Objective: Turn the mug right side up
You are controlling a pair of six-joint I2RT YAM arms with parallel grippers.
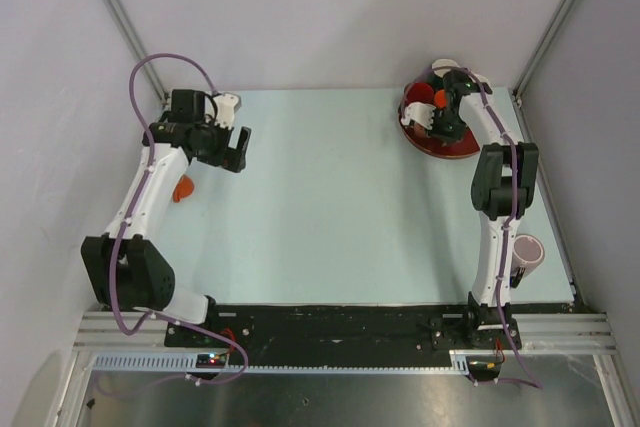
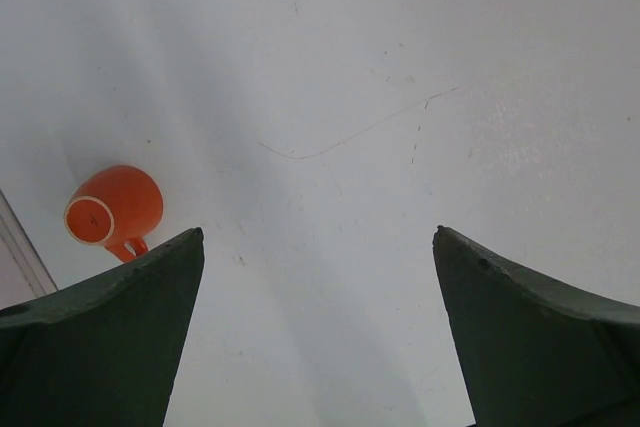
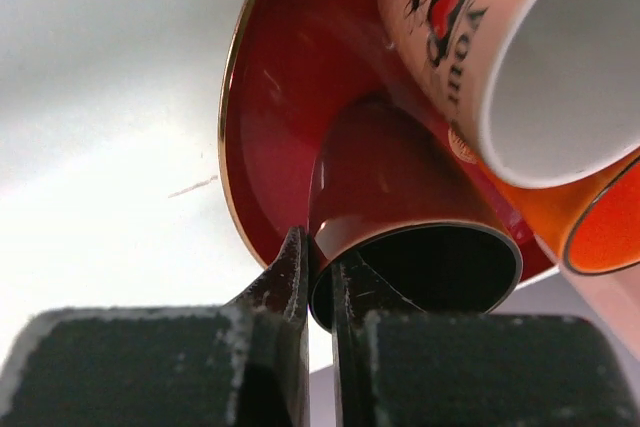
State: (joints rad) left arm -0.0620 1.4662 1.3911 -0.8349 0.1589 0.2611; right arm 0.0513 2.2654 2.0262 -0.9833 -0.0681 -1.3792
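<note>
Right gripper (image 3: 318, 259) is closed tight: you're pinching the rim of the dark red mug (image 3: 400, 177), one finger inside the mouth, one outside on the wall. Mug is standing upright with the mouth facing the wrist camera, so it's already turned up. It's sitting on the red plate (image 3: 285, 77) at the far right corner of the tabletop (image 1: 330, 207).

Just behind it, the printed cream mug (image 3: 440, 27) is crowding in and stands upright beside the dark red mug. An orange cup (image 3: 610, 232) is tucked in beside that.

Risks I'm seeing:
- Rim pinch is thin and off-centre. If you lift, the mug's weight is hanging off one wall, so it could swing or slip out.
- Dragging rather than lifting could be shoving the plate toward the far edge.

Left gripper (image 2: 318, 232) is idling fully open, holding nothing, near the left edge of the tabletop. A small orange mug (image 2: 120, 202) is lying beyond one finger, well apart from the work.
</note>
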